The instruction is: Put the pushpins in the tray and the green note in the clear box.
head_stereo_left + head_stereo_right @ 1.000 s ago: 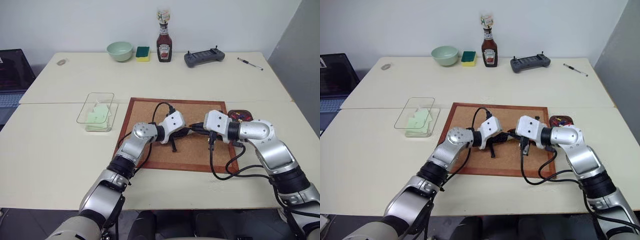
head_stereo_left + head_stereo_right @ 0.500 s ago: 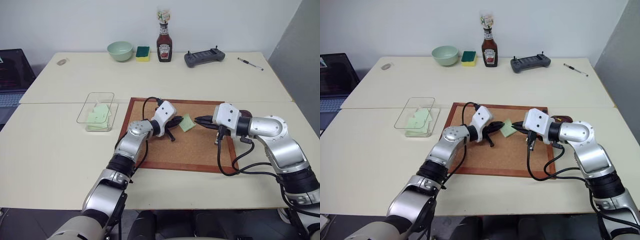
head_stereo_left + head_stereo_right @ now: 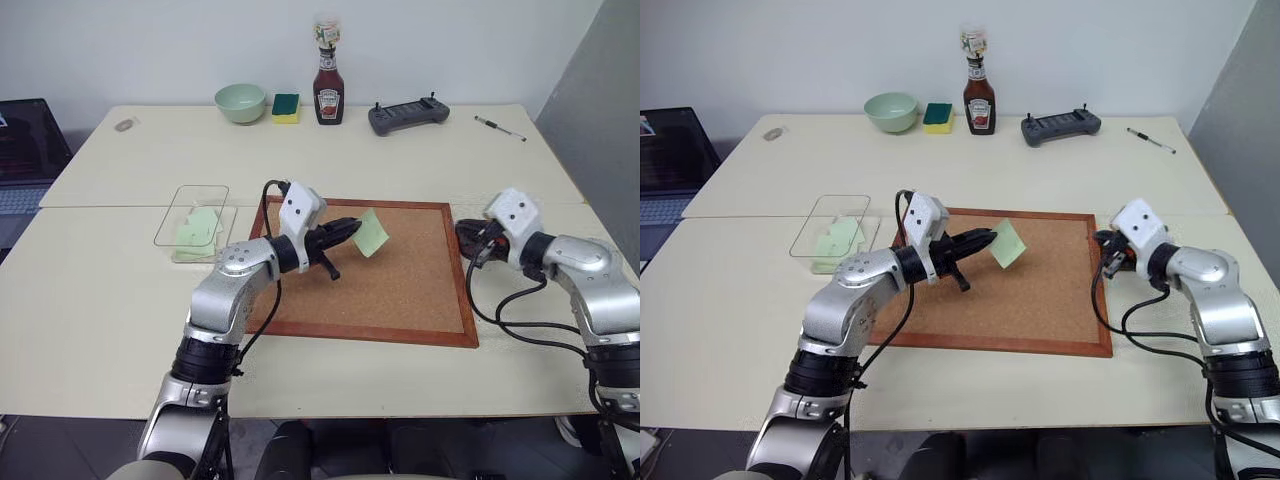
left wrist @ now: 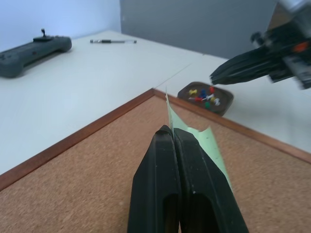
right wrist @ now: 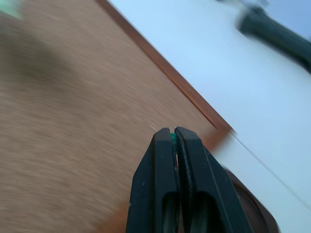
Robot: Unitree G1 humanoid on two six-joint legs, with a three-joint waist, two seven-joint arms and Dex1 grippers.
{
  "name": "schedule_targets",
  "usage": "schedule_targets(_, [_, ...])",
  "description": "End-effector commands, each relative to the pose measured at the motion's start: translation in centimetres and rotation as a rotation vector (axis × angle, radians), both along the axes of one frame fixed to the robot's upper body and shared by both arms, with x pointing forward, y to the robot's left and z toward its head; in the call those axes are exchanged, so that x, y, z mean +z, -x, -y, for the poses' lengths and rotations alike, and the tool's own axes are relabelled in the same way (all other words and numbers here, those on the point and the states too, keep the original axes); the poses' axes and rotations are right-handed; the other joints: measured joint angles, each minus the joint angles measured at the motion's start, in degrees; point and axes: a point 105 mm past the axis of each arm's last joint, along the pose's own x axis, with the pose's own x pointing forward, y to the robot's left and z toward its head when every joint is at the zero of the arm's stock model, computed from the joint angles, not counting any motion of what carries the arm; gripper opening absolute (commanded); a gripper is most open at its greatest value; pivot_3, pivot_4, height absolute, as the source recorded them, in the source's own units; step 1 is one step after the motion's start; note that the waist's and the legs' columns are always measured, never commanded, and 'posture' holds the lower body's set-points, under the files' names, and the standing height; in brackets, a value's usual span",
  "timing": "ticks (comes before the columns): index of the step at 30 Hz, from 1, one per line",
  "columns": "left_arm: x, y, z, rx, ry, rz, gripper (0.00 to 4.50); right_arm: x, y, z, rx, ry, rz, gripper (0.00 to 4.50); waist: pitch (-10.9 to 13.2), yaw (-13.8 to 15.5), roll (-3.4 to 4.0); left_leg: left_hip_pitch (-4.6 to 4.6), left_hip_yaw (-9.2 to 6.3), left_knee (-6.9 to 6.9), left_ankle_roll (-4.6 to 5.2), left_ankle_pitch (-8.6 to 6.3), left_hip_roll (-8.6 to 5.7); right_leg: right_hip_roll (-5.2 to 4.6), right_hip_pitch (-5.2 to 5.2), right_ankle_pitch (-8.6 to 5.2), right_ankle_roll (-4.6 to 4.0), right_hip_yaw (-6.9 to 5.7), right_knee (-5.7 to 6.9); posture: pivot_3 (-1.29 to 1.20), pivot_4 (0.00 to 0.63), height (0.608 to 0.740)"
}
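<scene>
1. Pale cream tabletop [image 3: 120,300] carries a large wood-framed corkboard [image 3: 400,290] near the robot; along the far edge stand a pale green bowl [image 3: 240,102], a green-and-yellow sponge [image 3: 285,106] and a ketchup bottle [image 3: 328,90].
2. Left gripper [image 3: 350,229] hangs above the corkboard with its black fingers [image 4: 167,165] pressed together on one edge of the small pale green square paper note [image 3: 370,233], which is lifted off the board and tilted.
3. Right gripper [image 5: 173,133] is at the board's right edge, its fingers closed on a tiny green-headed pushpin [image 5: 173,138], over the small dark reddish-brown tray [image 4: 206,97].
4. That tray sits just off the board's right side and holds several coloured pins [image 4: 204,94].
5. Transparent shallow plastic box [image 3: 195,222] lies left of the board with pale green paper [image 3: 197,230] inside.
</scene>
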Motion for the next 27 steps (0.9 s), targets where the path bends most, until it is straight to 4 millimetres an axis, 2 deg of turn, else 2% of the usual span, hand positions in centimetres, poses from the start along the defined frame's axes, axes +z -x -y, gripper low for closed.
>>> schedule_targets(1, [1.7,0.8,0.3,-0.022,0.028,0.055,0.03,0.8,-1.3,2.6,-0.127,-0.002,0.033,0.00,0.00,-0.05,0.00,0.00,0.01,0.00,0.00,0.00,0.00,0.00,0.00,0.00,0.00,0.00,0.00,0.00,0.150,0.740])
schedule_targets(10, [1.7,0.6,0.3,-0.012,0.015,0.068,0.03,-1.5,-3.0,4.1,-0.156,0.091,-0.025,0.00,0.00,-0.30,0.00,0.02,0.06,0.00,0.00,0.00,0.01,0.01,0.00,0.00,0.00,0.03,0.01,0.00,0.150,0.740])
schedule_targets(15, [1.7,0.6,0.2,-0.006,0.015,0.067,0.03,-1.6,-3.3,4.2,-0.152,0.081,-0.032,0.00,0.00,-0.29,0.00,0.01,0.06,0.00,0.00,0.00,0.01,0.01,0.00,0.00,0.00,0.03,0.00,0.00,0.150,0.740])
schedule_targets(16, [1.7,0.6,0.2,-0.005,0.015,0.067,0.00,-1.7,-3.3,4.1,-0.151,0.080,-0.034,0.47,0.00,-0.29,0.00,0.01,0.06,0.00,0.00,0.00,0.01,0.01,0.00,0.00,0.00,0.03,0.00,0.00,0.150,0.740])
schedule_targets(17, [1.7,0.6,0.2,-0.005,0.016,0.067,0.00,-1.8,-3.3,4.1,-0.151,0.079,-0.035,0.56,0.00,-0.28,0.00,0.01,0.06,0.00,0.00,0.00,0.01,0.01,0.00,0.00,0.00,0.03,0.00,0.00,0.150,0.740])
schedule_targets(23, [1.9,0.4,0.2,-0.004,0.023,0.072,0.00,-1.7,-3.3,3.9,-0.150,0.081,-0.026,1.88,0.00,-0.31,0.00,0.01,0.06,0.00,0.00,0.00,0.01,0.01,-0.01,0.00,0.00,0.03,0.00,0.00,0.150,0.740])
schedule_targets(27, [2.1,0.2,0.2,-0.001,0.027,0.076,0.00,-0.8,-3.4,4.1,-0.157,0.069,-0.003,2.78,0.00,-0.31,0.00,0.01,0.06,0.00,0.00,0.00,0.01,0.01,0.00,0.00,0.00,0.03,0.00,0.00,0.150,0.740])
